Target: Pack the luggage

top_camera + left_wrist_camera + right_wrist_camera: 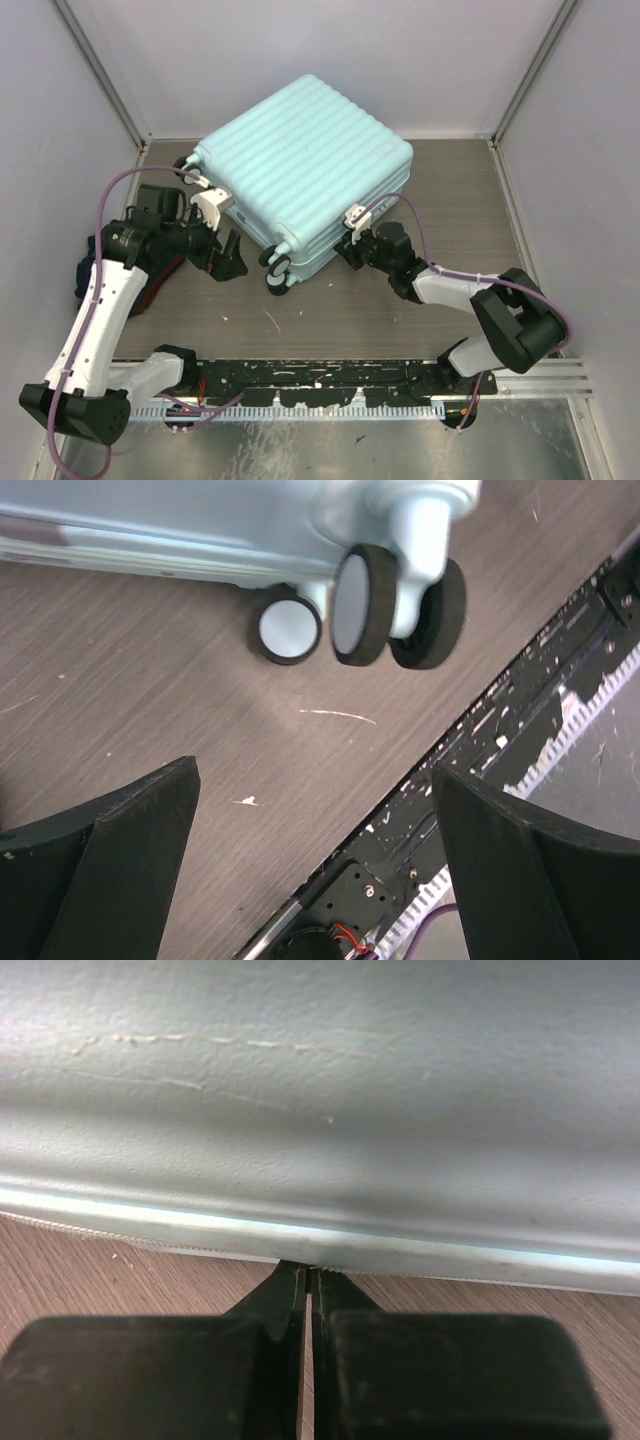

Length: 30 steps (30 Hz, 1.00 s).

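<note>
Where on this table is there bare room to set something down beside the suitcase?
Bare table lies between the luggage wheels and the black rail; another patch runs from the luggage to the right wall. Crowded: around the left gripper, and the right gripper at the luggage edge.

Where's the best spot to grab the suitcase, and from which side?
Probably the wheel post at its near corner, coming in low from the left. The suitcase lies flat and closed, its ribbed shell too broad to span, while the post sticks out narrow.
</note>
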Motion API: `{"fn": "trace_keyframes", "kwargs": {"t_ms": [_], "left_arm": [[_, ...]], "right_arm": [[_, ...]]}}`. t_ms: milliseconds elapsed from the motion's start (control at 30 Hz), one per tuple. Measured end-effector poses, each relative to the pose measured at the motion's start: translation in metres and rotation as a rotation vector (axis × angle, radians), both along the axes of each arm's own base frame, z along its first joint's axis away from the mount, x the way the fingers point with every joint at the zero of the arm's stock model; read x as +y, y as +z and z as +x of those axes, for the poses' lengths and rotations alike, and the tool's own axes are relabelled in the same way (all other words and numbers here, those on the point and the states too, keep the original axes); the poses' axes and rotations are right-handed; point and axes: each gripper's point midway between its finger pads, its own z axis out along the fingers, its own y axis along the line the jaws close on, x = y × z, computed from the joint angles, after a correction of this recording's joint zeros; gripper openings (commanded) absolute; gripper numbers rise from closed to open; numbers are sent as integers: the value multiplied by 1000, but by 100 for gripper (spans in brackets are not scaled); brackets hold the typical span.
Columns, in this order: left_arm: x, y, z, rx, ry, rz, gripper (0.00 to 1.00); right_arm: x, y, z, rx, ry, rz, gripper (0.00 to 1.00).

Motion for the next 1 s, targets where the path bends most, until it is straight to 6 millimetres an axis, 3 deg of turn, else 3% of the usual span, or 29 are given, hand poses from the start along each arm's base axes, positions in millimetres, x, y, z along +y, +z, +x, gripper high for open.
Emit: {"fn": "trace_keyframes", "kwargs": {"t_ms": [200,467,700,867,1000], "left_arm": [[-21,-10,-14,-21,-118,53,98],[-58,-29,-7,-37,-237,128,100],[-76,-37,11,-73,-225,170,88],[-89,-45,19,-85,-230,201,69],[-91,-48,21,-91,-229,218,44]], "right_arm": [[3,0,0,-7,-20,-12,1],[5,0,1,-13,-53,-33,1],[4,-1,1,-14,-64,-40,1],[1,0,1,-11,-77,-50,1],[-9,2,4,-4,-98,-53,1]]}}
